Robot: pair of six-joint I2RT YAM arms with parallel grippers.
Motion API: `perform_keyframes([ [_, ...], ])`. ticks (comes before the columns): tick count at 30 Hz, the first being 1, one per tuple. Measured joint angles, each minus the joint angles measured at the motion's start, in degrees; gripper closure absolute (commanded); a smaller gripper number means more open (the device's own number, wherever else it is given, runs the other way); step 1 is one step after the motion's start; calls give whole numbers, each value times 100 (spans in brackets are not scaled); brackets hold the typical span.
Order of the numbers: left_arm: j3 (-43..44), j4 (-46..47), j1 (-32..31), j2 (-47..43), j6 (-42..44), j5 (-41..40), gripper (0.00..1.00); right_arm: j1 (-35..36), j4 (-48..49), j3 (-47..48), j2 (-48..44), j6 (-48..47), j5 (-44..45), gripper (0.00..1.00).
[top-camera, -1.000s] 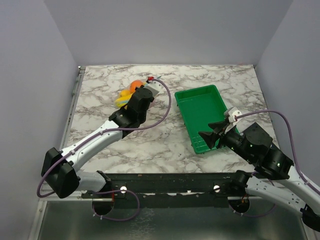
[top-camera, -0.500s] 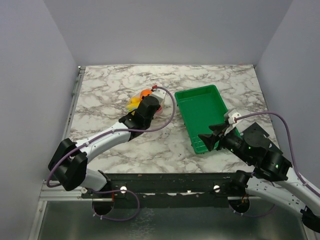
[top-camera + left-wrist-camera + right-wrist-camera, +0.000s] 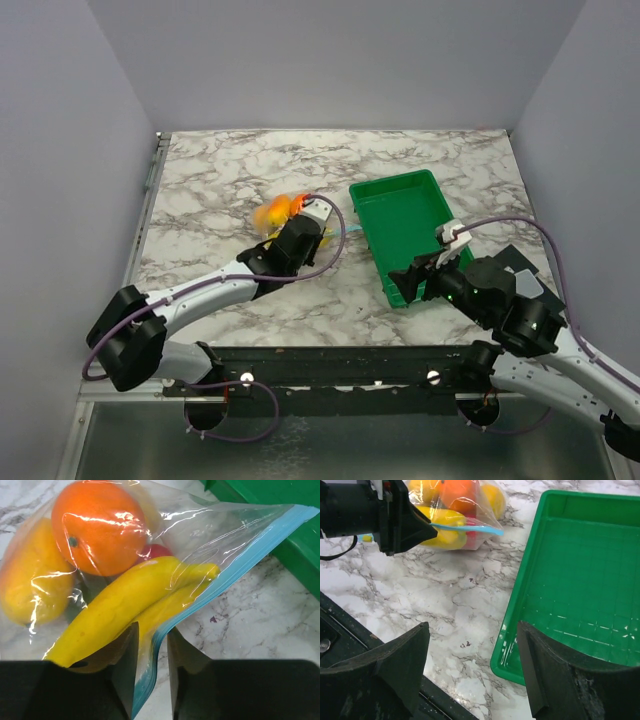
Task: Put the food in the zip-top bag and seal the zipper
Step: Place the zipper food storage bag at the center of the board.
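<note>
The clear zip-top bag (image 3: 200, 530) lies on the marble left of the tray, holding the food: an orange (image 3: 97, 525), a lemon (image 3: 30, 580), a banana bunch (image 3: 125, 605) and a red piece (image 3: 155, 551). From above the bag (image 3: 283, 214) shows as an orange-yellow bundle. Its light blue zipper (image 3: 240, 562) runs toward the tray. My left gripper (image 3: 150, 650) straddles the zipper's near end, jaws slightly apart, the strip loose between them. My right gripper (image 3: 472, 665) hangs open and holds nothing, over the tray's near-left corner, well away from the bag (image 3: 465, 510).
The green ribbed tray (image 3: 400, 215) sits right of centre with nothing in it; its corner (image 3: 510, 665) lies just under my right fingers. The left arm's black body (image 3: 395, 520) stands beside the bag. A dark rail runs along the table's near edge.
The left gripper dragged the bag nearer and rightward toward the tray, then its jaws parted slightly off the zipper. The right gripper widened and sank a little.
</note>
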Motion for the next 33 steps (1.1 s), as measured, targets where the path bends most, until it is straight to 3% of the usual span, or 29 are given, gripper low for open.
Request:
perform_keyframes([
  [7,-155,-221,0,-175,-466,656,54,0,7,-190,260,326,114,23],
  [12,-173,-229,0,-378,-688,1283,31,0,7,-275,444,614,221,20],
  [13,-175,-232,0,-411,-713,1375,22,0,15,-291,479,682,247,18],
  [14,-179,-238,0,-439,-737,1464,6,0,35,-315,507,741,275,17],
  [15,-181,-254,0,-470,-750,1550,2,0,48,-339,522,815,299,16],
  [21,-179,-514,0,-704,-892,1786,1,0,87,-398,662,1228,557,0],
  [33,540,-1412,0,-973,-997,1325,1,0,-330,177,1355,2374,1537,0],
])
